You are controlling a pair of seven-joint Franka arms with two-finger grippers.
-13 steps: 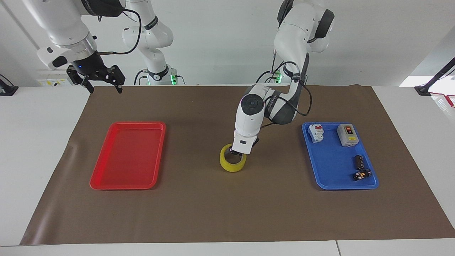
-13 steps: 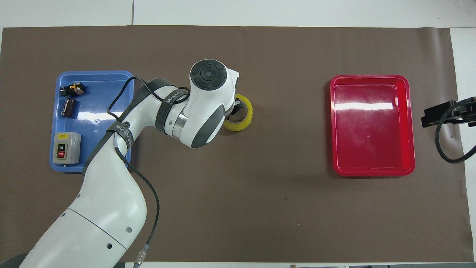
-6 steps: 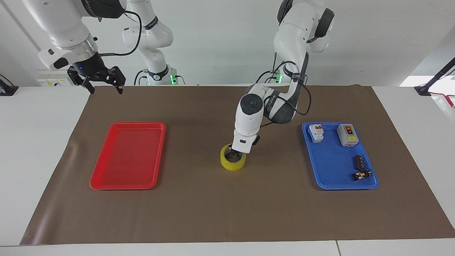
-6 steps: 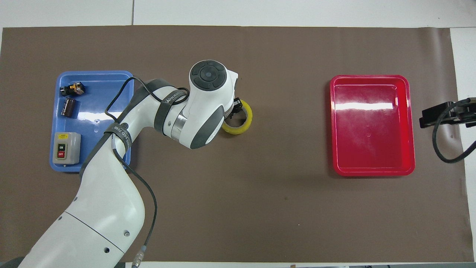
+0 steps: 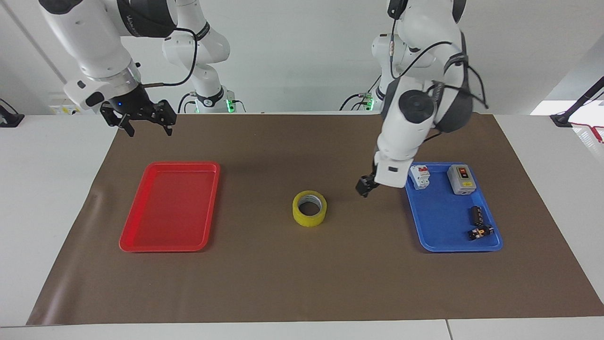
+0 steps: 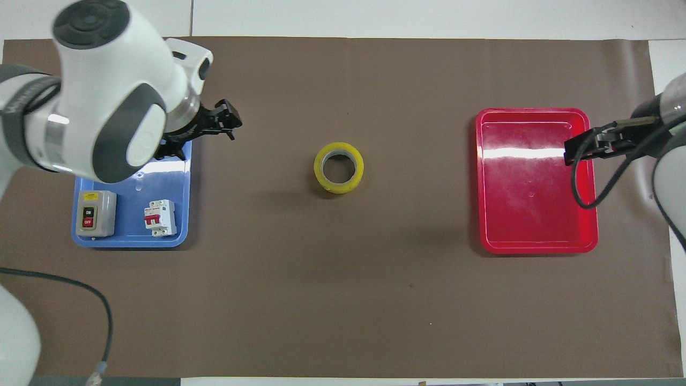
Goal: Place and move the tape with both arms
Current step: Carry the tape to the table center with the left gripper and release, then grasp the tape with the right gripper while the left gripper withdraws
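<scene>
I see the tape point(image 5: 309, 208), a translucent yellow ring with a whitish inner core, lying flat on the brown mat point(image 5: 264, 278), hole upward, near the table's middle. In the overhead view it sits at nine o'clock from the red tray point(image 6: 536, 236) and three o'clock from the blue tray point(image 6: 128, 242).

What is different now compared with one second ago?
The left gripper let go of the tape, rose and drew back toward the blue tray. The right gripper shifted slightly toward the red tray. The tape, both trays and the tray's parts stayed put.
</scene>
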